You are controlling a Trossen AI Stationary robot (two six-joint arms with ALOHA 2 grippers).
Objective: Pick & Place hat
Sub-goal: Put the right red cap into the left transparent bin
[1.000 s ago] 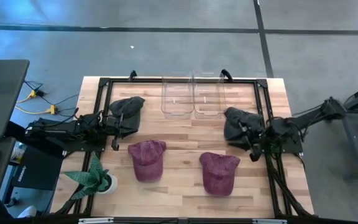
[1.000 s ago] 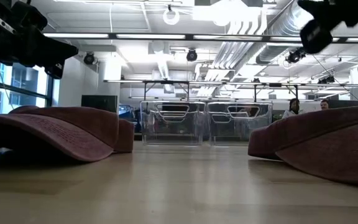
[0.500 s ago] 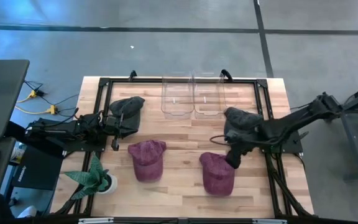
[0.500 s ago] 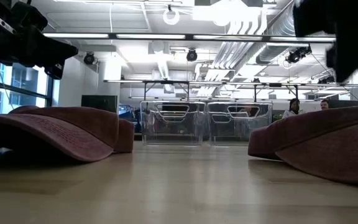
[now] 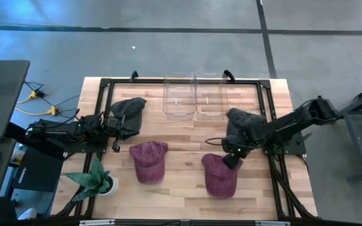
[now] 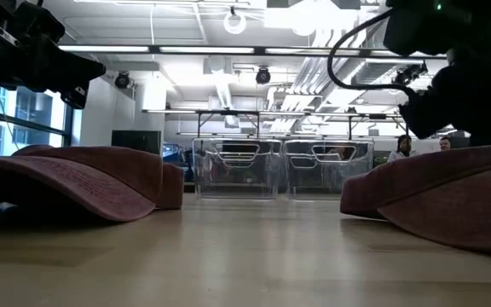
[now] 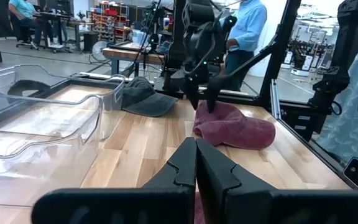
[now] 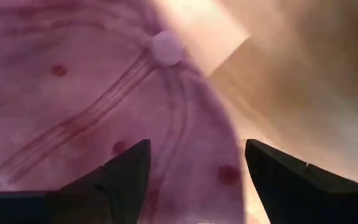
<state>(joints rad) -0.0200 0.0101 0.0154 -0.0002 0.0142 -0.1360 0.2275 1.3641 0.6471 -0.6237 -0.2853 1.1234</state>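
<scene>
Right claw (image 5: pixel 231 162) spread wide right over the maroon cap (image 5: pixel 220 176)

Its fingers (image 8: pixel 122 177) are apart with the cap's crown between them; that cap lies on the worktop (image 5: pixel 184 135), near side from the clear bins (image 5: pixel 194 96); second maroon cap (image 5: pixel 148 161) to its left; left claw (image 7: pixel 196 163) is pressed closed, parked by a dark cap (image 5: pixel 128 107).

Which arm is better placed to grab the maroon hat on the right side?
The right. The right gripper hangs over that maroon hat, jaws open; the left gripper waits shut near the grey hat.
</scene>
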